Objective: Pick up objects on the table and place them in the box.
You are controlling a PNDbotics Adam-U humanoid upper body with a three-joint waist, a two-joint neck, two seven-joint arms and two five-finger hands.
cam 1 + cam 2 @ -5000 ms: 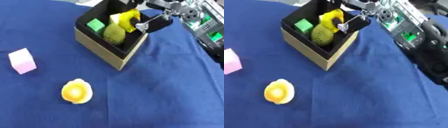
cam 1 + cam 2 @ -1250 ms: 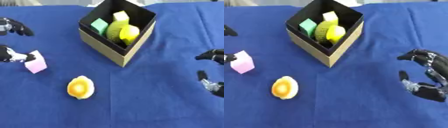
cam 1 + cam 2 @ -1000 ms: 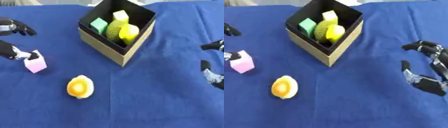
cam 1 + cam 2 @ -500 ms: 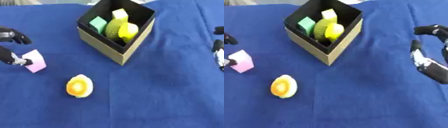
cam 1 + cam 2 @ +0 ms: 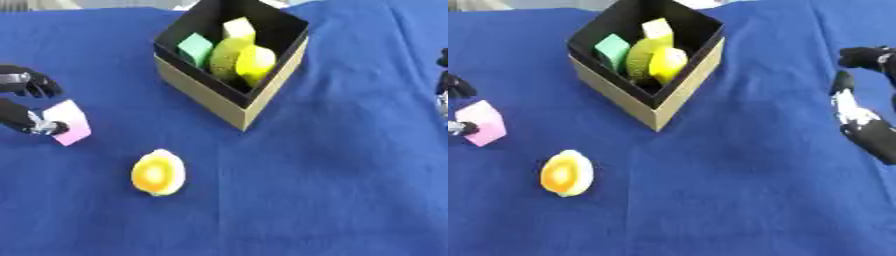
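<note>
The open box (image 5: 262, 102), tan outside and black inside, stands at the top middle and holds a green block (image 5: 195, 47), a pale yellow block (image 5: 237, 27) and two yellow-green fruits (image 5: 245, 62). A pink cube (image 5: 68, 122) lies on the blue cloth at the left. My left hand (image 5: 22, 107) sits at the left edge, open, its thumb tip touching the cube's left side and its fingers a little above the cube. A yellow-orange fruit half (image 5: 158, 172) lies in front of the box. My right hand (image 5: 859, 120) hangs open at the right edge, holding nothing.
A blue cloth (image 5: 332, 190) covers the whole table. Its front and right parts carry no objects. The box's near corner points toward the front.
The right hand has left the box, where a yellow fruit now lies, and has drawn back to the right edge. The left hand has come in and settled by the pink cube.
</note>
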